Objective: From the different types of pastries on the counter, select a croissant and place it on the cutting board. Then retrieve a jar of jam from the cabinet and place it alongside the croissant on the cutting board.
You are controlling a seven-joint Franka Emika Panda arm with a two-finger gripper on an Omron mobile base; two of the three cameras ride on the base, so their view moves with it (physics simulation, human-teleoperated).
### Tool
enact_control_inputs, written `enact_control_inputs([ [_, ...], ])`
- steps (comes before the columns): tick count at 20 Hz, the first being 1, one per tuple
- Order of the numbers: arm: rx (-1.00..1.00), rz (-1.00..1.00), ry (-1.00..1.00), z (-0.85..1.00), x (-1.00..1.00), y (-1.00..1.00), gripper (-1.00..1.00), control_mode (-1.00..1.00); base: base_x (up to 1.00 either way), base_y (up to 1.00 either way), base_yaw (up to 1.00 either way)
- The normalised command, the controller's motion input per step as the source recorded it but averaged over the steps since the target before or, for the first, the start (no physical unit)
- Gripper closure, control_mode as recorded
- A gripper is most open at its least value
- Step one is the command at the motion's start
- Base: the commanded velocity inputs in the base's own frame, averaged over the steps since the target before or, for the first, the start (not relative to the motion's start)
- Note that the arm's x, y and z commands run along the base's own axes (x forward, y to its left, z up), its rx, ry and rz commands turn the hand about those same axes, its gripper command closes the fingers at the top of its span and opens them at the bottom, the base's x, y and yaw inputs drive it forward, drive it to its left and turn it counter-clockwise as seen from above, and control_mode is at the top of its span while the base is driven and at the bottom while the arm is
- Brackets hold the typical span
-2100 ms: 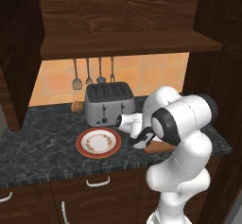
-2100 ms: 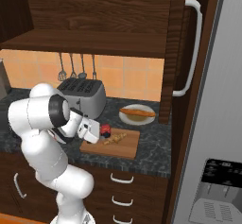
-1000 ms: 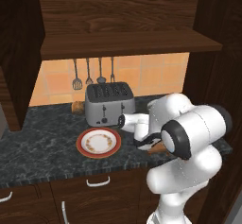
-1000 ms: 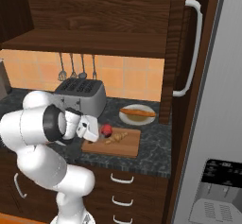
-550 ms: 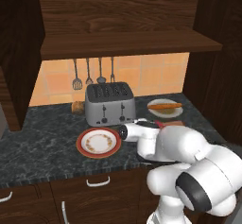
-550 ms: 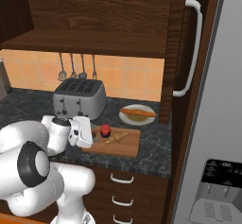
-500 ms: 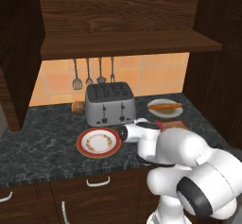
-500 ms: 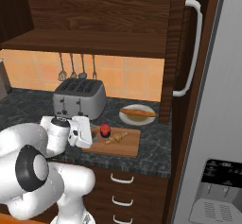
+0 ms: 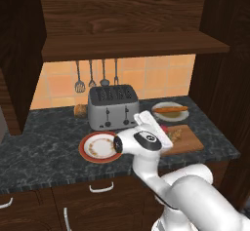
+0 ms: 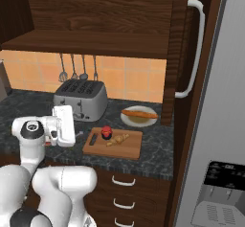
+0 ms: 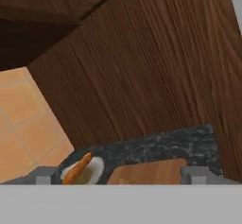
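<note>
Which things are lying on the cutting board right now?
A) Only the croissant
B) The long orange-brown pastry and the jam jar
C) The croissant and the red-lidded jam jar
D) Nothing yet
C: in the right base view the jar of jam stands beside the croissant on the cutting board, while the long pastry lies on its own plate behind.

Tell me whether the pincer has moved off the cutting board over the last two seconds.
Yes. The pincer has drawn back left of the cutting board, toward the toaster side.
</note>
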Motion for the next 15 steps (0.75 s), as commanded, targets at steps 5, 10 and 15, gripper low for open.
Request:
enact_control_inputs([
  [5,-0.04,0.00,-0.59,0.80,-1.00,0.00,-1.00,-1.00,0.00,0.00,0.00],
  [10,-0.07,0.00,-0.68,0.32,-1.00,0.02,-1.00,-1.00,0.00,0.00,0.00],
  [15,-0.12,0.01,-0.71,0.14,-1.00,0.18,-1.00,-1.00,0.00,0.00,0.00],
])
